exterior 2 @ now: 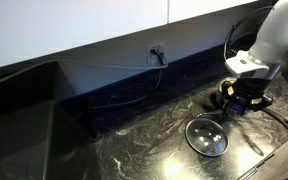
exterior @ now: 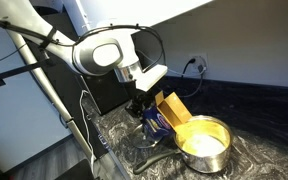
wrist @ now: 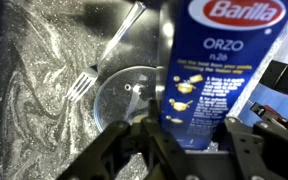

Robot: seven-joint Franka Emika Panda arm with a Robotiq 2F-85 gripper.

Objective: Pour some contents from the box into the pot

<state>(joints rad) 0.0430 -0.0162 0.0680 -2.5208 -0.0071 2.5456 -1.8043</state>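
My gripper [exterior: 150,116] is shut on the box [exterior: 173,107], a dark blue carton with plain brown top flaps. It holds the box tilted, with the upper end leaning over the pot [exterior: 222,127]. The pot is a shiny steel saucepan with a yellowish inside, standing on the dark marbled counter just beside the gripper. In the wrist view the blue Barilla Orzo face of the box [wrist: 214,60] fills the space between my two fingers [wrist: 191,125]; the pot is out of that view. In an exterior view my gripper [exterior 2: 240,100] hides most of the box and the pot.
A round glass lid with a knob [exterior 2: 206,136] lies on the counter near the gripper and also shows in the wrist view [wrist: 132,92]. A fork [wrist: 83,85] lies beside it. A wall socket with a cable [exterior 2: 156,54] sits behind. The counter's front edge is close.
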